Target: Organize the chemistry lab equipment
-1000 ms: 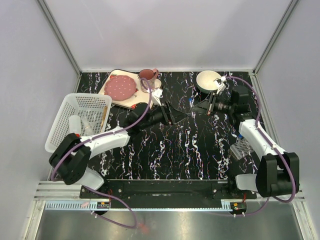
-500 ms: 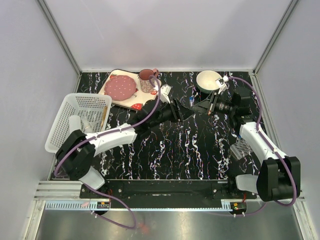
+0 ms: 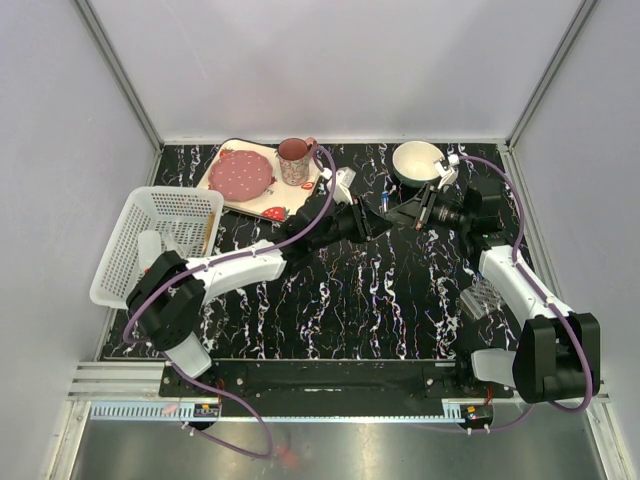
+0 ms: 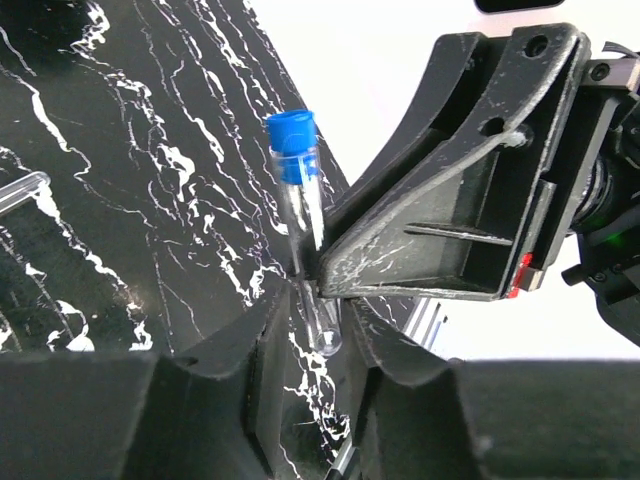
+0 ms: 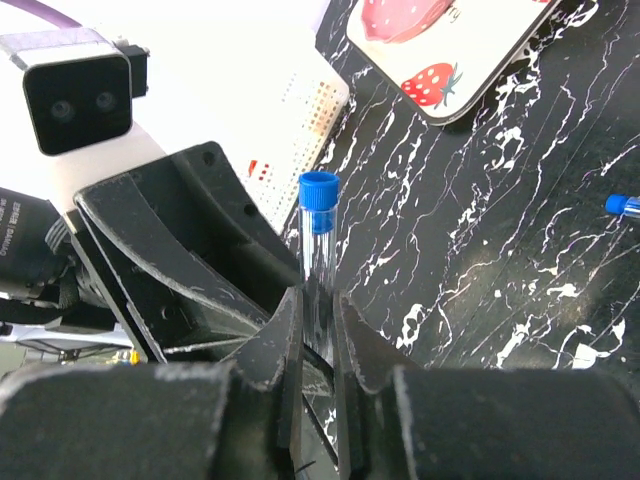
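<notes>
My right gripper [image 5: 318,300] is shut on a clear blue-capped test tube [image 5: 319,215] and holds it above the table. In the left wrist view the same tube [image 4: 298,190] sticks out of the right gripper's fingers [image 4: 450,230]. My left gripper [image 4: 312,325] is open, its jaws on either side of the tube's rounded lower end. In the top view the left gripper [image 3: 378,222] and the right gripper [image 3: 410,214] meet tip to tip at the table's centre back. A second blue-capped tube [image 5: 622,205] lies on the table. The clear tube rack [image 3: 480,296] sits at the right.
A white basket [image 3: 190,205] at the left holds the white squeeze bottle [image 3: 150,250] and thin sticks [image 3: 208,232]. The strawberry tray [image 3: 262,205] with pink plate and cup [image 3: 293,160] is at the back left. A white bowl [image 3: 418,162] stands at the back right.
My left arm has reached right and forward until its open jaws flank the tube held by my right gripper. The right arm has barely moved.
</notes>
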